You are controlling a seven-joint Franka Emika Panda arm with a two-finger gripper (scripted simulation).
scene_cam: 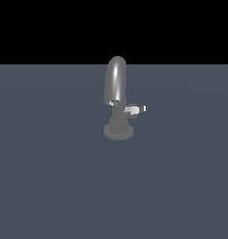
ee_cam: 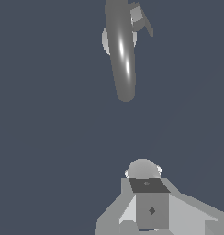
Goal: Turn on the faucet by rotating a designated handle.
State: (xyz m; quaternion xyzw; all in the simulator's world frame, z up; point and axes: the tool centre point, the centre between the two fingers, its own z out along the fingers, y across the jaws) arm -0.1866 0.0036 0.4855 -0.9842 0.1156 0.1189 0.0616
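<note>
We see the faucet (scene_cam: 117, 98) standing upright on a flat slate-grey surface (scene_cam: 46, 177), near the middle of the exterior view and toward the far edge of that surface, where it meets a black background. Its glossy arched spout (scene_cam: 116, 80) rises tall above a short stem, which sits on a round flat base (scene_cam: 118, 131). The handle (scene_cam: 135, 109) juts sideways from the stem toward the exterior view's right, roughly level, a short silvery stub ending in a bright white tip. It sits just below the spout's lower end and above the base.

In the wrist view we look down along the spout (ee_cam: 122, 50), a long rounded grey bar with a bright streak of reflection. The handle (ee_cam: 140, 18) shows beside it as a small angular grey piece, just inside the picture's edge, and a pale sliver of the base (ee_cam: 105, 40) peeks out on the spout's other side.

Around the faucet we find only bare surface; nothing lies between it and the camera in either view, and nothing touches the handle.

The arm does not appear in the exterior view. In the wrist view we see blocky grey-and-white parts of the gripper (ee_cam: 148, 204) at the picture's edge, well apart from the faucet, with open surface between them. We cannot tell whether its fingers are spread or pressed together.
</note>
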